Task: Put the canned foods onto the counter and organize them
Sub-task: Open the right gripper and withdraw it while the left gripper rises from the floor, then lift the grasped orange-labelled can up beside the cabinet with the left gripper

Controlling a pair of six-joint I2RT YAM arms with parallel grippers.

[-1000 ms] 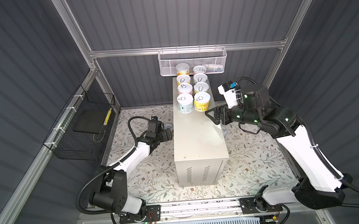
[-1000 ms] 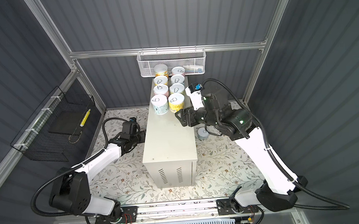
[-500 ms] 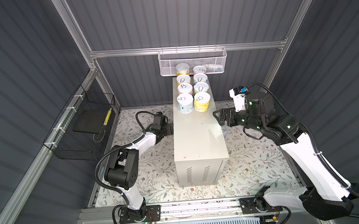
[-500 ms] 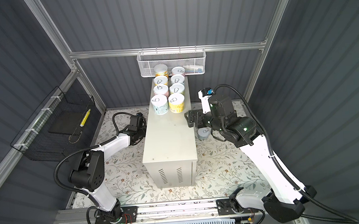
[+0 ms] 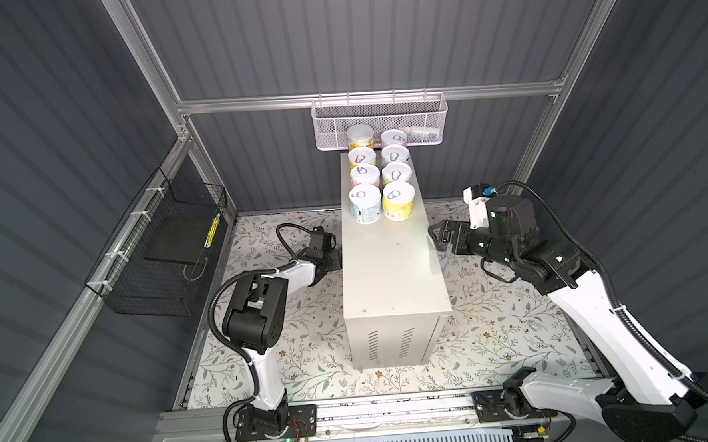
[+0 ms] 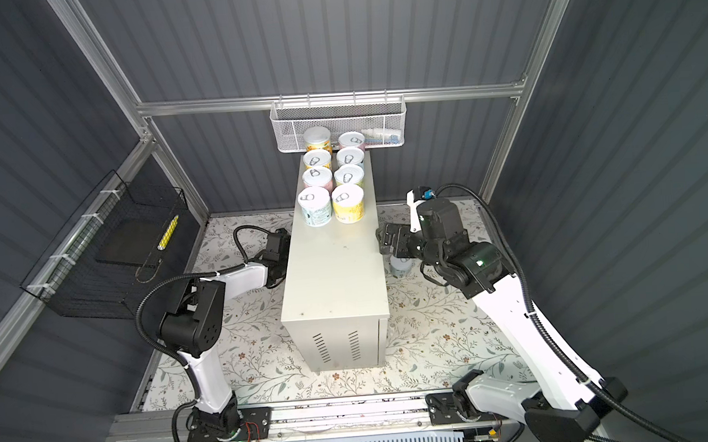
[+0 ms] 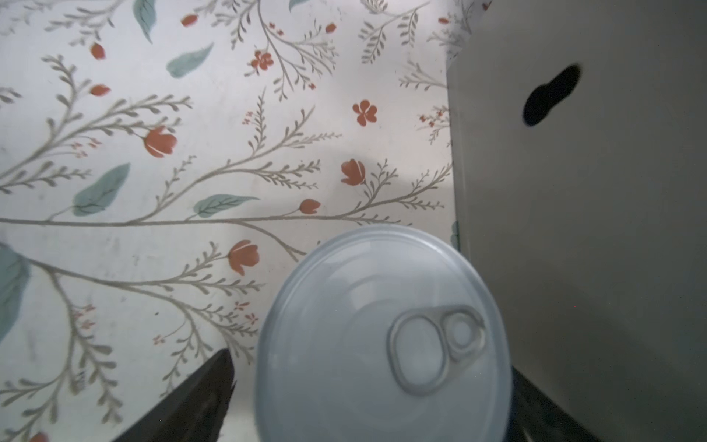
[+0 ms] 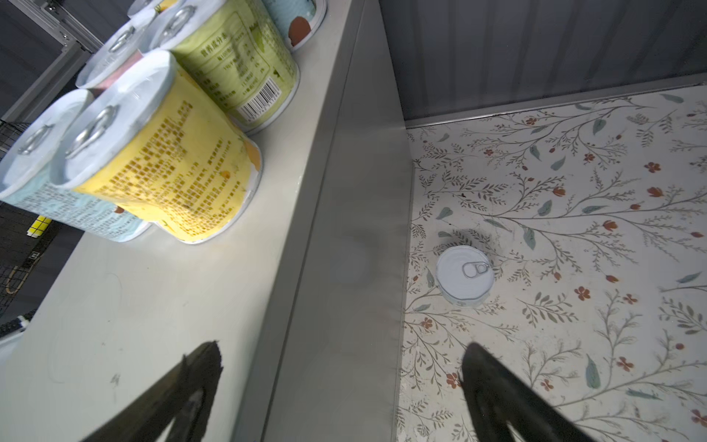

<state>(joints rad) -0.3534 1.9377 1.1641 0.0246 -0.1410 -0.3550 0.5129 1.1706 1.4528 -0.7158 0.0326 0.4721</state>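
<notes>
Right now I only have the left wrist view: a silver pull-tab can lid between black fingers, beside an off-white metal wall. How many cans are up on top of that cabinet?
Observer: Eight short cylindrical cans stand on top of the tall off-white metal cabinet, in two columns of four at its far end.
Operator: Any others off it besides mine?
Observer: Yes. One silver-lidded can stands upright on the floral floor mat, on the right arm's side of the cabinet.
Operator: Is the right arm on it?
Observer: No. The right gripper is open and empty, up by the cabinet's top edge, well above that can.
</notes>
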